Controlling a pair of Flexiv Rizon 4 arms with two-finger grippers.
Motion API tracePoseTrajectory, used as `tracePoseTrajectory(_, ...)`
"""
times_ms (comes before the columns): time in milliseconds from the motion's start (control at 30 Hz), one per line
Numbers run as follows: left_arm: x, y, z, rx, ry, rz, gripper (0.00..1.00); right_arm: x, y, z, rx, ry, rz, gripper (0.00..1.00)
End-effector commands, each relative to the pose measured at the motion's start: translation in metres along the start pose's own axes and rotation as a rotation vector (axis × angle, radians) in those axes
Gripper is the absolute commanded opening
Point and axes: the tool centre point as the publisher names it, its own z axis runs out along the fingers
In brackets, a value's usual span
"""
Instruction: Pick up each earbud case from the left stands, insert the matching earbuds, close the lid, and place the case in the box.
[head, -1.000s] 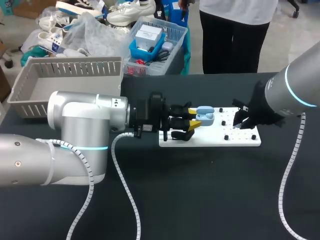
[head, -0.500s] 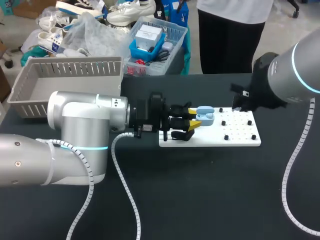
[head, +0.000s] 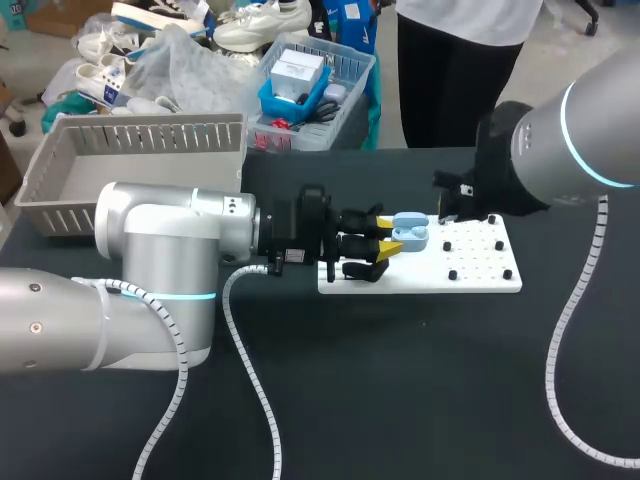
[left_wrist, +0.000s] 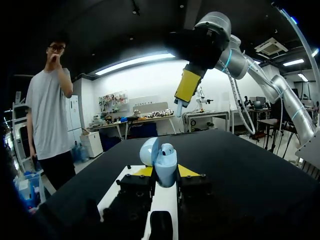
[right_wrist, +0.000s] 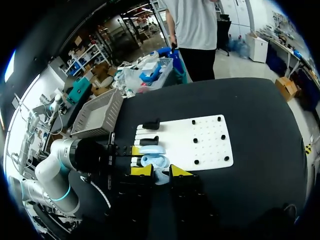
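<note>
- My left fingers (left_wrist: 188, 171) are closed on the open blue case (left_wrist: 165, 169)
- My right fingers (right_wrist: 142, 170) pinch an earbud (right_wrist: 161, 176), the case just ahead of them

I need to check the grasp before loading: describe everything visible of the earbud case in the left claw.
The earbud case is pale blue, glossy plastic, rounded, standing upright with its lid hinged open. One earbud seems seated inside. The left claw grips its lower body from both sides with its yellow tips, over the white board's left end. The right claw, holding a second earbud, hangs apart from it.
</note>
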Motion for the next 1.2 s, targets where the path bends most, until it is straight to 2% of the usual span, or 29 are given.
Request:
tracePoseTrajectory(33, 0.0, -0.001, 0.0, -0.004, 0.0, 0.001, 0.0, -0.008, 0.008, 0.012, -0.013, 0.026, -0.013, 0.0)
tracePoseTrajectory(233, 0.0, -0.001, 0.0, -0.004, 0.0, 0.001, 0.0, -0.011, 0.015, 0.016, -0.052, 0.055, -0.05, 0.0)
tracePoseTrajectory(400, 0.0, -0.001, 0.0, -0.004, 0.0, 0.001, 0.0, -0.013, 0.017, 0.017, -0.077, 0.123, -0.098, 0.0)
tracePoseTrajectory(633, 0.0, -0.001, 0.0, -0.004, 0.0, 0.001, 0.0, -0.012, 0.021, 0.018, -0.077, 0.179, -0.15, 0.0)
tracePoseTrajectory(933, 0.0, -0.001, 0.0, -0.004, 0.0, 0.001, 0.0, -0.011, 0.024, 0.02, -0.078, 0.18, -0.156, 0.0)
tracePoseTrajectory(1200, 0.0, -0.001, 0.0, -0.004, 0.0, 0.001, 0.0, -0.006, 0.023, 0.029, -0.04, 0.168, -0.164, 0.0)
